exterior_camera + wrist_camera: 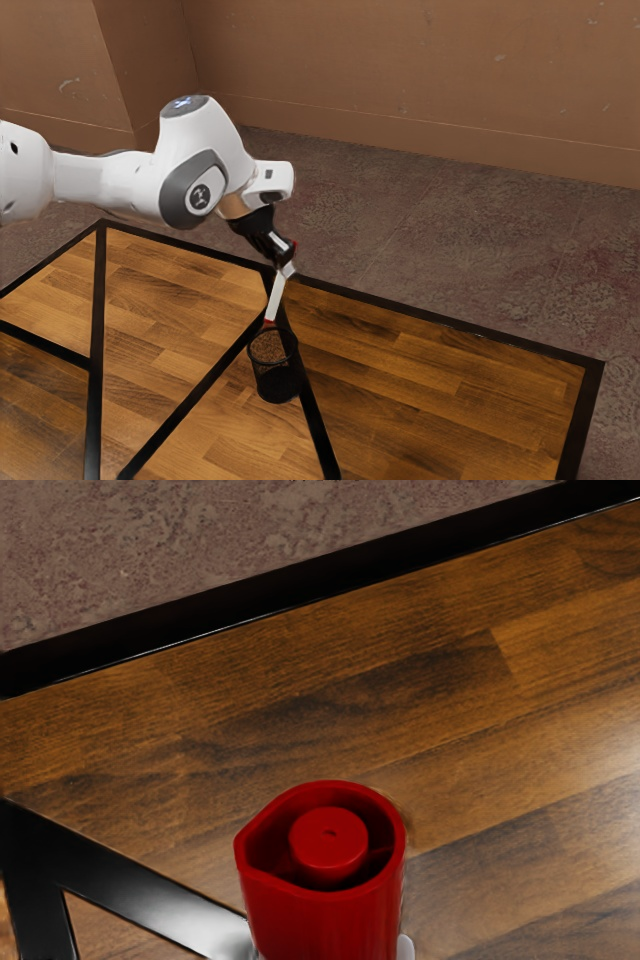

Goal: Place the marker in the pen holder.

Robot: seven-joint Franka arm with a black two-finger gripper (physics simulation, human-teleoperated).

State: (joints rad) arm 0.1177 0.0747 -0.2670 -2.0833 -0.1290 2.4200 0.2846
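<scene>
White shaft, red ends: see marker [276, 298] pinched in gripper [286, 268], hanging below it, long axis tilted. Lower end by holder [277, 383] rim; over mouth or behind, can't tell. Probably centre, straighten, then lower.

- Arm [100, 180]: rear end is running off ext. view's left edge.
- Gripper [284, 256]: is covering part of marker [276, 300]; exact contact is remaining too small to tell.
- Marker, lower tip: is ending near pen holder's [277, 386] far rim; in or behind, can't tell.
- Pen holder: dark wall is hiding inside bottom.
- Table [588, 400]: near side is running past ext. view's lower edge.
- Wrist view: marker's red end is getting cut off at lower edge, also hiding table beneath; pale piece [405, 948] beside it is running off too, ID unclear.
</scene>
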